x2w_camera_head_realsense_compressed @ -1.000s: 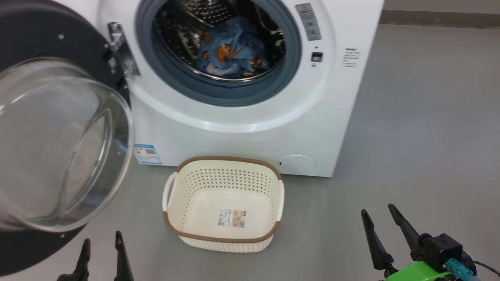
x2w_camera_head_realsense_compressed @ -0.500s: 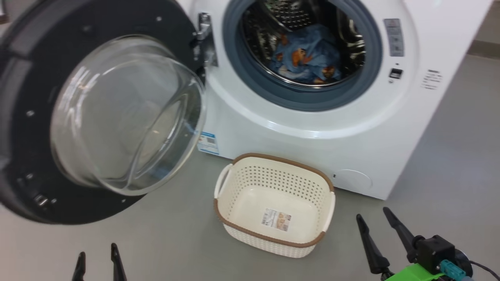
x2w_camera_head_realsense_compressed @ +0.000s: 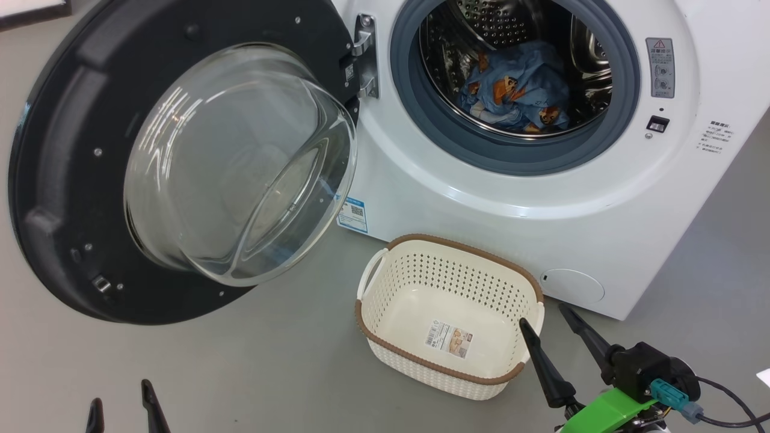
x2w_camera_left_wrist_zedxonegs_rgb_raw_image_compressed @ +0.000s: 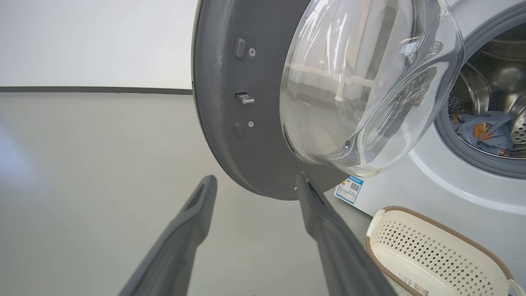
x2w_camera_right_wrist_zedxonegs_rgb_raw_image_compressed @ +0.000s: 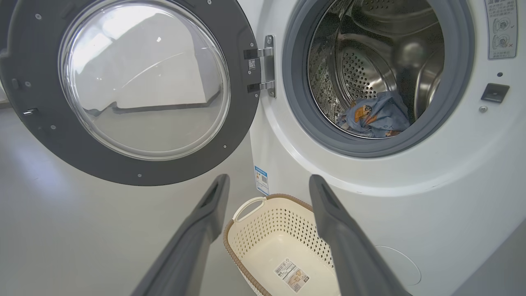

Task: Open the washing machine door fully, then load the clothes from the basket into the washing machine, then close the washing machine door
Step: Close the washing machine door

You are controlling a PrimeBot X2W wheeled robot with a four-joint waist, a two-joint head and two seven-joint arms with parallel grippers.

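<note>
Now: door point(x2w_camera_head_realsense_compressed: 60, 150) swung wide, clothes point(x2w_camera_head_realsense_compressed: 517, 90) in the drum point(x2w_camera_head_realsense_compressed: 481, 24), both grippers apart

Your left gripper point(x2w_camera_head_realsense_compressed: 120, 392) stands with its fingers spread and nothing between them. Ahead of it and a little to its right hangs the door, swung out on its hinge point(x2w_camera_head_realsense_compressed: 364, 54) so the glass bowl point(x2w_camera_head_realsense_compressed: 240, 162) faces you. In the left wrist view the right fingertip point(x2w_camera_left_wrist_zedxonegs_rgb_raw_image_compressed: 308, 193) overlaps the door's lower edge. Whether it touches, you cannot tell from there, though the head view shows bare floor point(x2w_camera_head_realsense_compressed: 271, 361) between gripper and door.

Your right gripper point(x2w_camera_head_realsense_compressed: 542, 314) is spread just as wide and grips nothing. The basket point(x2w_camera_head_realsense_compressed: 445, 279) sits upright on the floor just ahead of it and to its left, its label sticker point(x2w_camera_head_realsense_compressed: 448, 338) plain on the bottom. In the head view the left finger's tip crosses the basket's near right corner; contact is not clear. In the right wrist view the basket lies low between the two fingers.

Beyond the basket, ahead of the right gripper and above it, stands the washer point(x2w_camera_head_realsense_compressed: 511, 240). The clothes lie bunched low in the drum, inside the grey ring point(x2w_camera_head_realsense_compressed: 415, 114), well apart from both grippers. The blue label point(x2w_camera_head_realsense_compressed: 352, 213) sits low on the washer's front, left of the basket, and the round cap point(x2w_camera_head_realsense_compressed: 571, 285) lies just ahead of the right gripper's fingertips.
</note>
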